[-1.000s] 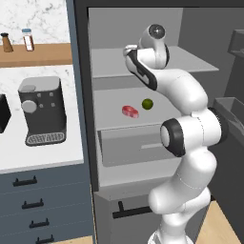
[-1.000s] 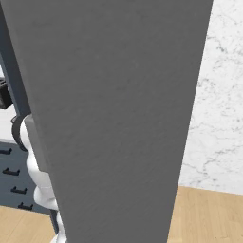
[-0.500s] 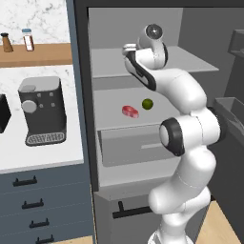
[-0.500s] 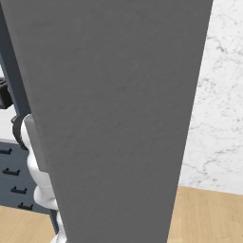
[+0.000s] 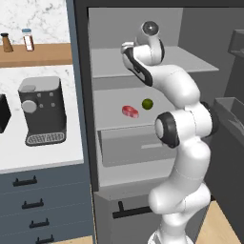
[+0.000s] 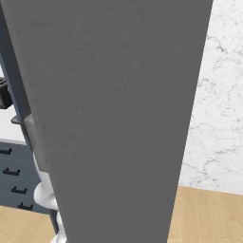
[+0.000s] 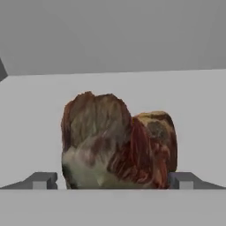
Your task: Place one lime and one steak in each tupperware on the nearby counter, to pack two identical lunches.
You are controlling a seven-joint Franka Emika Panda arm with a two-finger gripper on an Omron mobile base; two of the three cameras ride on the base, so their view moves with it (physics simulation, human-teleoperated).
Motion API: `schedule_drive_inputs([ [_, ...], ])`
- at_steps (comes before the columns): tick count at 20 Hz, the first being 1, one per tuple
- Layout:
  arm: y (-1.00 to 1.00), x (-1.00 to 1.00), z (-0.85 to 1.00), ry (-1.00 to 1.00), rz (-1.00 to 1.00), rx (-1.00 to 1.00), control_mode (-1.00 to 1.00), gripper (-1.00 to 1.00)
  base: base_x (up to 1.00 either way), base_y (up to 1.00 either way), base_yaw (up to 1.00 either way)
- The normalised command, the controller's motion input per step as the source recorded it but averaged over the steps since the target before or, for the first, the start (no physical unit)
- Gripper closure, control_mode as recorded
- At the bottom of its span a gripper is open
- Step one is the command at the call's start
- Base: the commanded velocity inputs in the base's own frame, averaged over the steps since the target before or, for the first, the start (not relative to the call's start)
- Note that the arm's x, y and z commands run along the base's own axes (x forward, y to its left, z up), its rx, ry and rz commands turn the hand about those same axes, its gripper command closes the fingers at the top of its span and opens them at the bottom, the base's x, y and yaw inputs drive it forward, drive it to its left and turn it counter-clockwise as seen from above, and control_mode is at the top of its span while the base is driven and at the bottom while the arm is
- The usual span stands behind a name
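Since a second earlier the jaws (image 7: 113, 181) had widened slightly, standing fully open and gripping nothing. Dark marbled steak (image 7: 117, 143) sat between the tips on the fridge shelf (image 7: 35, 110), its lower edge cut off.

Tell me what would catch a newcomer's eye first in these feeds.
In the hand view, the dark marbled steak fills the centre, lying on a pale shelf between the open gripper's fingertips. From the left base view, the white arm reaches up into the open fridge, and a red-pink steak and a lime sit side by side on the middle shelf.
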Motion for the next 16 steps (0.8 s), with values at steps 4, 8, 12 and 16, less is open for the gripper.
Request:
schedule_drive_inputs([
  [4,0.0,0.05,-0.22,0.17,0.0,-0.03,-1.0,1.0,0.0,0.0,0.0],
  [8,0.0,0.01,-0.17,0.11,0.0,-0.01,-1.0,1.0,0.0,0.0,0.0],
  [12,0.0,0.0,-0.16,0.03,0.0,-0.01,-1.0,1.0,0.0,0.0,0.0],
  [16,0.17,-0.26,-0.32,-0.26,0.0,-0.1,-1.0,1.0,0.0,0.0,0.0],
])
